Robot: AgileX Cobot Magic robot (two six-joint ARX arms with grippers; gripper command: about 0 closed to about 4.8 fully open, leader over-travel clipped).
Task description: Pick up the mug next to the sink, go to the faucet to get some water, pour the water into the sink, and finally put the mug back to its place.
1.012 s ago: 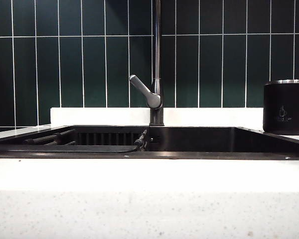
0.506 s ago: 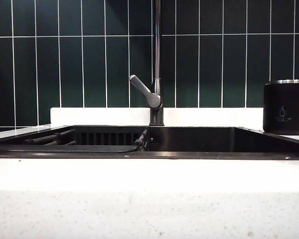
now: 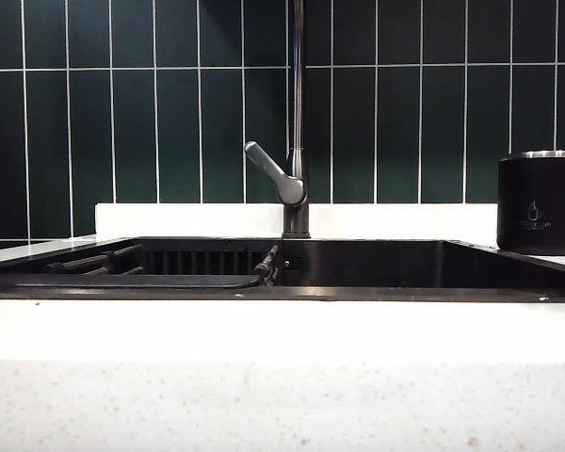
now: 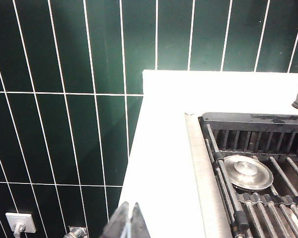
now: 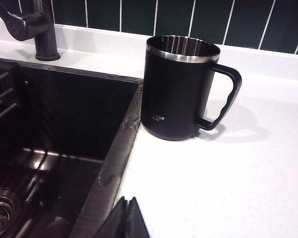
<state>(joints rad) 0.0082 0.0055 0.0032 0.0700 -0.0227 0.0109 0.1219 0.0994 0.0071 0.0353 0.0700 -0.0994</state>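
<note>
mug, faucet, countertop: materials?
Mug: matte black coated body, bare shiny metal rim, likely steel. Faucet: dark brushed-looking metal, grey lever. Countertop: white speckled, stone or composite by look. Both end effectors shut, away from the mug.

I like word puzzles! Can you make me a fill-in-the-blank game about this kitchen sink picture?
1. The matte black mug with the silver rim stands ____ on the white speckled countertop.
2. The mug sits beside the wide black sink, with its handle turned ____ from the sink.
3. The right gripper and the left gripper are both ____.
4. No ____ runs from the tall dark-metal faucet.

Missing words: upright; away; shut; water
</note>
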